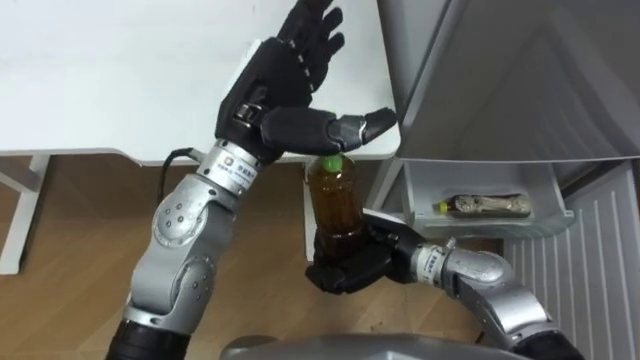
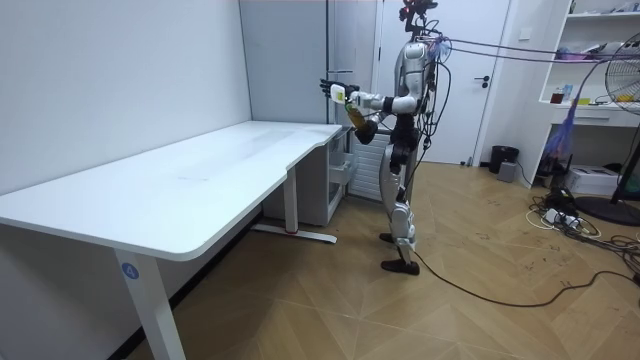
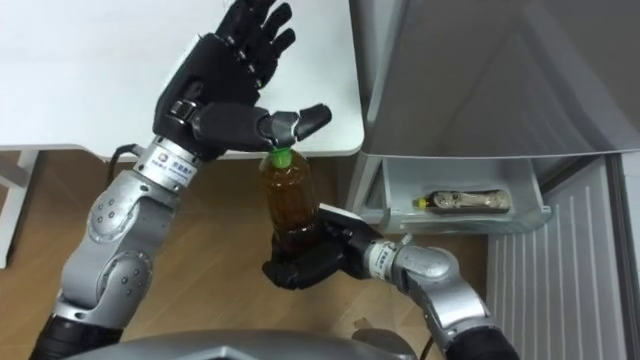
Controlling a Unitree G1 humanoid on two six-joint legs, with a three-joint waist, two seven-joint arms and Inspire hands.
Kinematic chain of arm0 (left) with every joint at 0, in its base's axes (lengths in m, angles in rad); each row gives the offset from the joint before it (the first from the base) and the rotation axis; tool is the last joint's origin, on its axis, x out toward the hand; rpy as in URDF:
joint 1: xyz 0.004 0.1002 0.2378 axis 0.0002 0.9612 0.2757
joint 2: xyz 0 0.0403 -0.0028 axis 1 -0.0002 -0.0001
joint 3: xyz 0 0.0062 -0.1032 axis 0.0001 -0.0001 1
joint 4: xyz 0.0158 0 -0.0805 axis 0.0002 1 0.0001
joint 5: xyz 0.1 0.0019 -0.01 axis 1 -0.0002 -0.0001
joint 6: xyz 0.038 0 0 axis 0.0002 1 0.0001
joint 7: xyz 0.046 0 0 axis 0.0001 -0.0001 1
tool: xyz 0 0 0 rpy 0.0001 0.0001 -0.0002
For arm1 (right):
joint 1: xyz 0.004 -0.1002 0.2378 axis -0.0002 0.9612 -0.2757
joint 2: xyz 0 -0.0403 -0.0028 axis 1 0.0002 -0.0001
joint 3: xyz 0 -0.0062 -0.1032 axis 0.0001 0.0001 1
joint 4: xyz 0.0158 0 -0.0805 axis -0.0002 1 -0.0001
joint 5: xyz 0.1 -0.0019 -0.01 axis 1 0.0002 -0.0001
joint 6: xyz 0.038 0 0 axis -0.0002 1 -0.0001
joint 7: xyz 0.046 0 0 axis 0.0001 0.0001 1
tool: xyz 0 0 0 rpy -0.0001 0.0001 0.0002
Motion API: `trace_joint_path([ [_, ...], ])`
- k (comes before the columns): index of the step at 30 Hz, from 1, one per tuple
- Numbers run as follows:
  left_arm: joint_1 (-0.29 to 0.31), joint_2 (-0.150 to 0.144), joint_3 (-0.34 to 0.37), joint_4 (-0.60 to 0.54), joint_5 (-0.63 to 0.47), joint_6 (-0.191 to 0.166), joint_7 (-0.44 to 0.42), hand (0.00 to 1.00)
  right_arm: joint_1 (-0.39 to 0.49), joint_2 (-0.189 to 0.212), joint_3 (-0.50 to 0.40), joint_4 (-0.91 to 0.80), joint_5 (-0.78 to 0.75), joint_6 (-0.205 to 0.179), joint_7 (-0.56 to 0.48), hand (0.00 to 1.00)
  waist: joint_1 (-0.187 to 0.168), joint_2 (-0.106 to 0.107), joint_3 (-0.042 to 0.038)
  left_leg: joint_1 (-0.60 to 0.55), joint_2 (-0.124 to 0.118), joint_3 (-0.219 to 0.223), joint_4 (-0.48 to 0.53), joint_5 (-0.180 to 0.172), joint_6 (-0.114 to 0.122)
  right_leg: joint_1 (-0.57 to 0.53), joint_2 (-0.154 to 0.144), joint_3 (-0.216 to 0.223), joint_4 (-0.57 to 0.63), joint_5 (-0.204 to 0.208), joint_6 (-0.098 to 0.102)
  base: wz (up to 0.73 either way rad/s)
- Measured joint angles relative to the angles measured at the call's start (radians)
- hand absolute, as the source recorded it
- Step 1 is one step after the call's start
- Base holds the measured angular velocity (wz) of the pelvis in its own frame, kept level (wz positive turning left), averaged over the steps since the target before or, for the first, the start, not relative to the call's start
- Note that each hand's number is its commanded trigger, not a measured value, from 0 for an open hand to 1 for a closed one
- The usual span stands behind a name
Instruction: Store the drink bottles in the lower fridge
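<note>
Gripping the tea bottle (image 1: 335,205) low round its base, right hand (image 1: 345,270) holds it upright beside the fridge (image 1: 500,80). Left hand (image 1: 270,85) hovers open, thumb over the green cap (image 1: 331,161), probably steadying. Another bottle (image 1: 484,206) lies in the open lower drawer (image 1: 490,227).

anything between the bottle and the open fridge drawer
Nothing visible. The bottle, held upright in the right hand, is just left of the open drawer; the left hand is above its cap, not in the path.
</note>
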Motion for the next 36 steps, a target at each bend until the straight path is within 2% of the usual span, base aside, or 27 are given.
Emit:
trace_joint_path([
  [1,0.0,0.0,0.01,-0.012,0.0,-0.001,0.008,0.0,0.002,0.0,-0.006,0.0,-0.006,0.0,0.001,1.0,0.0,0.001,-0.0002,0.0,0.0,0.0,0.001,0.0,0.0,0.001,0.0,0.0,0.0,0.0,0.0,0.0],
  [3,0.001,0.002,0.054,-0.043,-0.001,-0.012,0.034,0.0,0.017,0.001,-0.036,0.0,-0.038,0.0,0.003,1.0,0.008,0.012,-0.0066,0.005,0.0,0.001,0.002,0.0,0.0,0.005,-0.001,-0.002,-0.001,0.0,0.0,-0.02],
  [6,0.004,0.0,0.093,-0.049,-0.002,-0.027,0.074,0.0,0.04,-0.015,-0.053,0.0,-0.037,0.0,0.004,1.0,0.026,0.028,-0.0073,0.029,-0.001,-0.001,0.0,0.0,0.0,0.026,-0.002,-0.006,-0.001,0.0,0.0,-0.05],
  [8,0.004,-0.004,0.112,-0.049,0.0,-0.034,0.101,0.0,0.041,-0.024,-0.061,0.0,-0.037,0.0,0.005,1.0,0.038,0.035,-0.0046,0.034,-0.001,-0.001,-0.001,0.0,0.0,0.033,-0.002,-0.005,-0.002,0.0,0.0,0.0],
  [13,0.011,-0.006,0.152,-0.05,0.0,-0.042,0.176,0.0,0.045,-0.023,-0.092,-0.003,-0.037,0.0,0.005,1.0,0.051,0.037,-0.0035,0.042,-0.001,-0.001,-0.008,0.0,0.0,0.04,-0.002,-0.006,-0.001,0.0,0.0,0.0],
  [18,0.022,-0.003,0.273,-0.049,0.0,-0.056,0.26,0.0,0.073,-0.019,-0.125,-0.021,-0.038,0.0,0.025,1.0,0.064,0.039,-0.0037,0.046,-0.001,-0.008,-0.016,0.001,0.0,0.042,0.0,-0.004,-0.002,0.0,0.0,0.0],
  [27,0.084,-0.003,0.323,-0.028,0.004,-0.075,0.412,0.0,0.108,-0.021,-0.161,-0.056,-0.038,0.0,0.017,1.0,0.096,0.037,-0.0071,0.052,-0.002,-0.02,-0.008,0.001,0.0,0.07,-0.001,-0.018,-0.026,-0.001,0.001,0.05],
  [32,0.091,-0.007,0.365,0.101,0.005,-0.083,0.514,0.0,0.136,-0.019,-0.182,-0.056,-0.036,0.0,0.008,1.0,0.111,0.044,-0.0046,0.068,-0.002,-0.029,-0.015,0.001,0.0,0.098,-0.001,-0.029,-0.048,-0.001,0.001,0.07],
  [36,0.122,-0.005,0.383,0.229,-0.025,-0.085,0.595,0.0,0.15,-0.015,-0.181,-0.056,-0.044,0.002,-0.037,1.0,0.126,0.047,-0.0091,0.07,-0.003,-0.025,-0.021,0.001,0.0,0.095,-0.001,-0.027,-0.048,-0.001,0.001,-0.02],
])
